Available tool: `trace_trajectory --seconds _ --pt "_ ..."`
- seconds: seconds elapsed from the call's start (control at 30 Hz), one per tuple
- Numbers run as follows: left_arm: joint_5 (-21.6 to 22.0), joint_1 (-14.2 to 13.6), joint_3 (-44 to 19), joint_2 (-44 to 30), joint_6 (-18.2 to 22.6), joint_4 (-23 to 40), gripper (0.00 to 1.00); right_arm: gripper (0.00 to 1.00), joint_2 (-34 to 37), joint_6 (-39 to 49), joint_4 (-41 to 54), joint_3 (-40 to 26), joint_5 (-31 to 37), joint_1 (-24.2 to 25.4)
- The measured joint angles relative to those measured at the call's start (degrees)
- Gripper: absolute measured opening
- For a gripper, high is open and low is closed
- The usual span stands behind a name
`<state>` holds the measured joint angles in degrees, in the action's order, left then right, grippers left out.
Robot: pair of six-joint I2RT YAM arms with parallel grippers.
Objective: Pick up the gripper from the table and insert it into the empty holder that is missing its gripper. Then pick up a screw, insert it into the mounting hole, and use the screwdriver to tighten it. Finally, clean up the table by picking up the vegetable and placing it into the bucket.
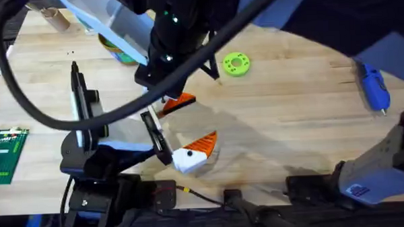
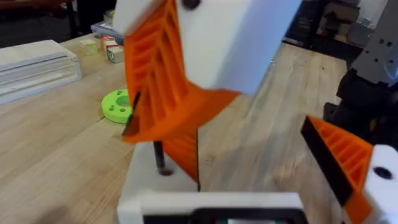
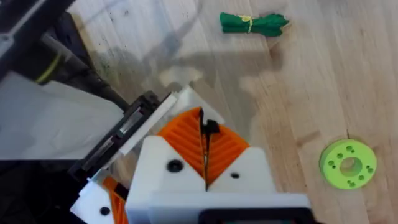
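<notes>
My right pincer [image 3: 205, 158] is pressed together, its orange pads pinching a thin black screw [image 3: 208, 129] at center frame. My left pincer [image 2: 249, 155] is spread, nothing between its pads. The vegetable [image 3: 254, 23] lies at the top of the right wrist view, on the table [image 1: 290, 117]. The screwdriver [image 1: 374, 87] rests at the overhead's right edge, the bucket [image 1: 119, 52] at upper left.

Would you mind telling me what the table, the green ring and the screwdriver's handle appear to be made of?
The table looks like pale wood with a smooth, light sheen; grain lines and plank seams show. The green ring appears to be matte plastic, uniform in colour with small drilled-looking holes, possibly printed. The screwdriver handle looks like bright blue plastic; whether rubbery or hard cannot be told.
</notes>
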<state>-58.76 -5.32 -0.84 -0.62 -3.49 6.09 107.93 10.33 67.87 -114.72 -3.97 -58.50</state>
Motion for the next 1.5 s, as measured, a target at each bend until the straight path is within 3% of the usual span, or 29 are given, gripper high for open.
trace_trajectory --seconds 1.1,1.5 --pt "-0.6 0.0 0.0 0.0 -0.7 0.2 0.993 0.006 0.0 0.0 -1.9 2.6 -1.8 0.0" --pt "-2.1 -0.4 0.0 0.0 -0.9 0.3 0.993 0.006 0.0 -1.1 -2.2 4.6 1.7 0.0"
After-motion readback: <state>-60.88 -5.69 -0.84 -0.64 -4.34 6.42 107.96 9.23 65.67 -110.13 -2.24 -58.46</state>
